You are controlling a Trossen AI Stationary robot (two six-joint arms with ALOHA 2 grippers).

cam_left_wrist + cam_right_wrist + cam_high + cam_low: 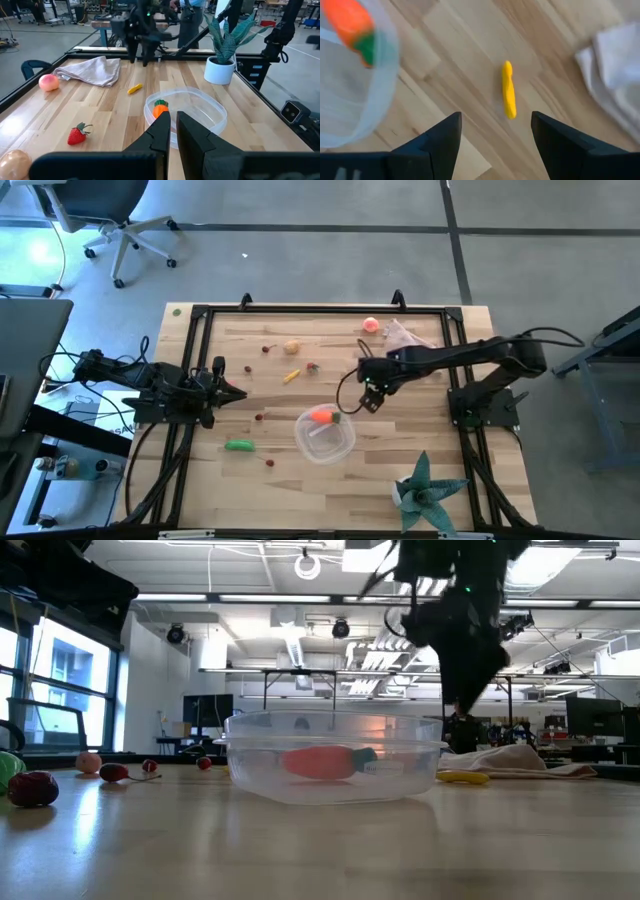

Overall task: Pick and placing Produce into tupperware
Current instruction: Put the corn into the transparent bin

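While the orange toy carrot with its green top (321,417) already lies inside the clear, shallow, rounded-square plastic tupperware (340,444), the right pincer (372,396) hangs spread and empty above the wooden tabletop (270,465), just beside the tupperware on its far right. Its wrist view looks down between the two dark fingers (436,141) at a small yellow stick (508,91) lying flat on the boards, which suggests the wide stance is meant to straddle that piece next. A pale pink cloth (92,70) lies beyond the stick, away from the tupperware.

The left pincer (237,393) waits pressed together, holding nothing, well to the left of the tupperware. Other produce is scattered around the tupperware: a green pod (239,445) to its left, a tan ball (292,347) and a pink ball (371,325) farther back.
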